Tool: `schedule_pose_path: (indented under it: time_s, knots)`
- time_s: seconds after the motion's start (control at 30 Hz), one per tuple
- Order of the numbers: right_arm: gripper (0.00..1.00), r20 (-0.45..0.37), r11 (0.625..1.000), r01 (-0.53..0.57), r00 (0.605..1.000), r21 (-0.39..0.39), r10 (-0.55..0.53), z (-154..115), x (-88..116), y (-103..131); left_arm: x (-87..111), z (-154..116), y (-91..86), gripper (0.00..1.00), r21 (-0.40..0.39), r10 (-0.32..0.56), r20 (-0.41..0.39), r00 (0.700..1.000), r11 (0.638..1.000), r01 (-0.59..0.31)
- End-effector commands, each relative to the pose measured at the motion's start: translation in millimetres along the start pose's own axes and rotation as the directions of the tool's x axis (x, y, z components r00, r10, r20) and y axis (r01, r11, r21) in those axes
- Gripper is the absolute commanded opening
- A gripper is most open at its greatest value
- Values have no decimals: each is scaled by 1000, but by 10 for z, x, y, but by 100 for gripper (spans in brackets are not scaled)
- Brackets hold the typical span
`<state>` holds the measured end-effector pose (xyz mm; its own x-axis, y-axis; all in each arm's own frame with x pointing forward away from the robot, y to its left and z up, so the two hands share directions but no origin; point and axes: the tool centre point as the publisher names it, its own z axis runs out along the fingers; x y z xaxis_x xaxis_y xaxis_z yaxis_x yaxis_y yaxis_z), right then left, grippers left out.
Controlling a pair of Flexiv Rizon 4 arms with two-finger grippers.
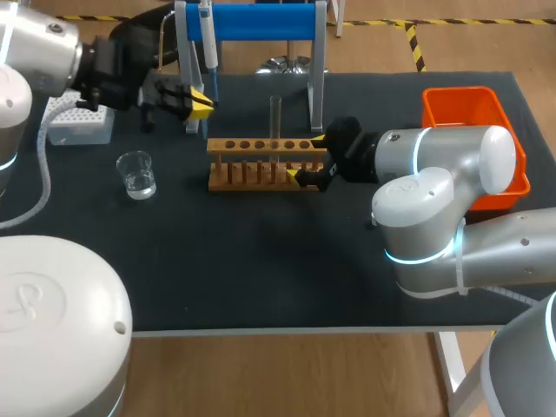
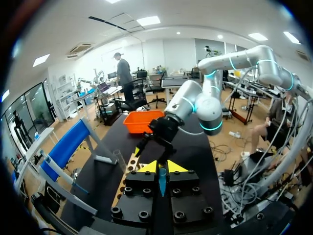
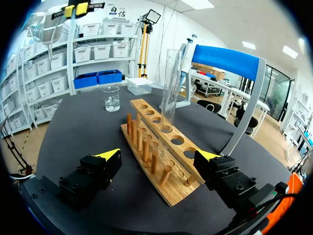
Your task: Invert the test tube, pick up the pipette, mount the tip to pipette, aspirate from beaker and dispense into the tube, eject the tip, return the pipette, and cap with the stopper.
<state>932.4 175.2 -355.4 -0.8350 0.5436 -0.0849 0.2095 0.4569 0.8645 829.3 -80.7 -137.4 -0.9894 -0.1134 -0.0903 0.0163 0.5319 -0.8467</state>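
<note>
A: Nearest on the bench [image 1: 261, 287]?
B: Right gripper [image 1: 306, 158], low at the right end of the wooden rack [image 1: 252, 165]. Jaws spread wide, one yellow tip on each side of that end, gripping nothing.
A: Touching the wood?
B: Seemingly not; seen from the right wrist, a gap on both sides.
A: And the test tube?
B: Test tube [image 1: 275, 117] upright in the rack, in the third hole from the right gripper's end. Stands ahead of the open fingers, untouched.
A: Level with the rack?
B: Beaker [image 1: 137, 174] off to the left, apart from the rack, with clear liquid at the bottom. Orange bin [image 1: 473, 113] off to the right, beyond the right arm [image 1: 452, 174].
A: Farther back?
B: White tip box [image 1: 80, 122] near the left edge. Near it, left gripper [image 1: 201, 104] at the left post of the blue stand [image 1: 261, 22].
A: Jaws there?
B: Narrow, closed on a blue pipette tip, pinched between the two tips in the left wrist view. Pipette hanging upright at the left end of the stand's crossbar.
A: Farthest?
B: The stand itself, along the bench's far edge.
</note>
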Motion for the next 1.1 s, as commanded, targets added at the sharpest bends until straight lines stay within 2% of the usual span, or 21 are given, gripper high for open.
schedule_pose_path:
  time_s: [0.03,0.2,0.4,0.77,0.97,1.1]
  knots:
    - [100,-2,1000,0,1000,4,0,-8,-2,7,31,116,-120,0,-13,-6,-10,1000,1000,6]
    - [100,-2,1000,0,1000,4,0,-8,-2,7,86,272,-210,0,-3,-12,-11,1000,1000,12]
    - [100,-2,1000,0,1000,4,0,-8,-2,7,138,450,-299,0,15,-16,-48,999,1000,17]
    - [100,-2,1000,0,1000,4,0,-8,-2,7,139,454,-305,0,13,-16,-48,999,1000,17]
    - [100,-28,997,70,997,-39,-72,-375,88,92,139,454,-305,0,13,-16,-48,999,1000,17]
    - [100,-96,995,72,992,-75,-79,-599,144,115,139,454,-305,0,13,-16,-48,999,1000,17]
